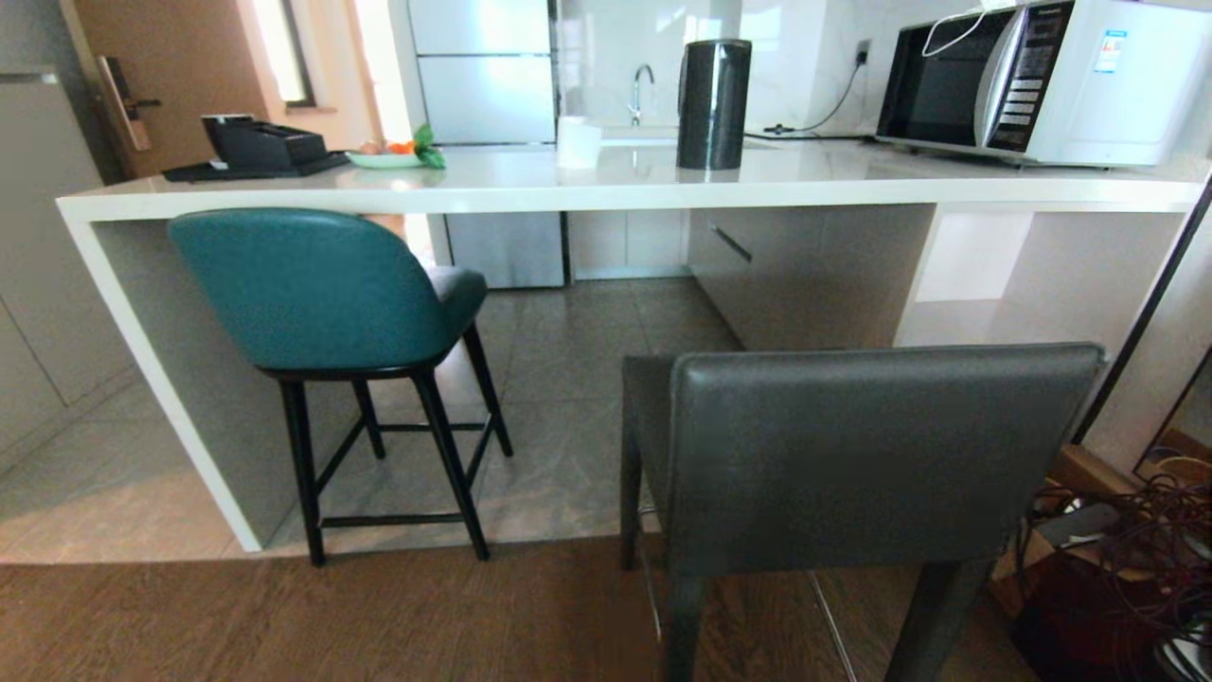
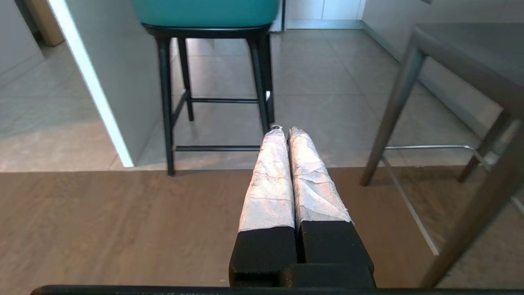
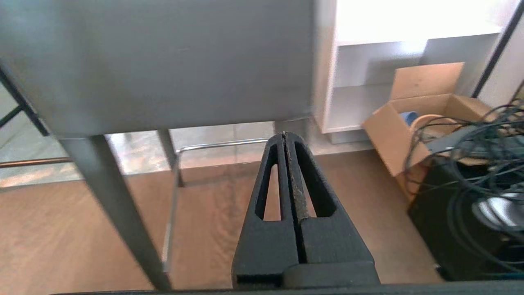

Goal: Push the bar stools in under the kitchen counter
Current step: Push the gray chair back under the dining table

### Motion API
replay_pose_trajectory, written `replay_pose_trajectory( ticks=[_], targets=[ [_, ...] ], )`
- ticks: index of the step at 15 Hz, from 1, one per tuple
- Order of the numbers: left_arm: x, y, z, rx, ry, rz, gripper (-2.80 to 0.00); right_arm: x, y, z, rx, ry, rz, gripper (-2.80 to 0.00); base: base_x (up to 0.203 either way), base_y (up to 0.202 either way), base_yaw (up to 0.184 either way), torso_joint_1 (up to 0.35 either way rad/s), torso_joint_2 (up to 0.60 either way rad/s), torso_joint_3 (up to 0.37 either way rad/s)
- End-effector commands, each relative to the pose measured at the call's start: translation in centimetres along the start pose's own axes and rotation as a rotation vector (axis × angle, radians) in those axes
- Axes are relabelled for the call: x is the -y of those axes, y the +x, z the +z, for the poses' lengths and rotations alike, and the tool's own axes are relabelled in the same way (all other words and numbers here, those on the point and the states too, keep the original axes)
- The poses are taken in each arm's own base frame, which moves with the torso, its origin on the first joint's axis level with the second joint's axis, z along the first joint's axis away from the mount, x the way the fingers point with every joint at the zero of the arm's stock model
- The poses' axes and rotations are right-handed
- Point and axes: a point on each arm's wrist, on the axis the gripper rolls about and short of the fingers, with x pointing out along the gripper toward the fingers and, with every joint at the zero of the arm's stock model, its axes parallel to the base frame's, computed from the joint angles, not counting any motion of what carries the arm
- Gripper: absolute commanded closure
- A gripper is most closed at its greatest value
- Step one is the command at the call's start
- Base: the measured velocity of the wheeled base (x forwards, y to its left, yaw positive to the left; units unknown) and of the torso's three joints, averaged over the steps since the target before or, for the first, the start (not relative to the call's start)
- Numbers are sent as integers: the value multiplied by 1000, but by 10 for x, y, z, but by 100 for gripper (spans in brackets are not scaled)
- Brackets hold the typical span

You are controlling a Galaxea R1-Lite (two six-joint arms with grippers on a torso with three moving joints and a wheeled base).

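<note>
Your teal stool [image 1: 317,289] stands at the left end of the kitchen counter [image 1: 530,194], right beside the thick white slab end leg [image 1: 161,379]. Its seat sits under the counter's front edge, while its rounded back and rear black legs stay just outside, the rear feet at the line where the grey tile meets the wood floor. Your dark grey stool [image 1: 852,455] is out from under the counter, nearer the right end, standing on the wood floor with its boxy back toward you and its front feet just short of the tile. The white open shelves [image 1: 985,275] are beyond it under the counter's right end.

On the countertop you see a black tray [image 1: 251,166] at the left end, a plate of fruit [image 1: 388,156], a dark kettle [image 1: 712,104] around the middle and a microwave [image 1: 1037,80] at the right end.

Your left gripper [image 2: 285,131] hangs low over the wood floor with its white-wrapped fingers [image 2: 270,180] pressed together, holding nothing, pointing at the teal stool's legs. Your right gripper [image 3: 285,135] is likewise closed and empty, just behind the dark grey stool's back, its tips near the chrome footrest [image 3: 221,144]. A cardboard box [image 3: 413,110] and tangled cables [image 3: 483,139] lie to its right.
</note>
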Motion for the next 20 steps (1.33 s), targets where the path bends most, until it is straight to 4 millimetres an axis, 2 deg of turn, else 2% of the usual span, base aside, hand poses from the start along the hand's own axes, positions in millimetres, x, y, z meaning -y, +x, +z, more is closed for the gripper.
replay_pose_trajectory(
  ticks=[1, 16, 20],
  targets=[
    [0, 0, -1, -4, 1, 1, 0, 0, 0, -1, -6, 0, 0, 0, 0, -192, 3, 6, 5, 2],
    [0, 0, -1, -4, -1, 0, 0, 0, 0, -1, -5, 5, -2, 0, 0, -195, 2, 3, 2, 2],
    [0, 0, -1, -4, 1, 0, 0, 0, 0, -1, -6, 5, -2, 0, 0, -107, 2, 5, 2, 1]
  ],
)
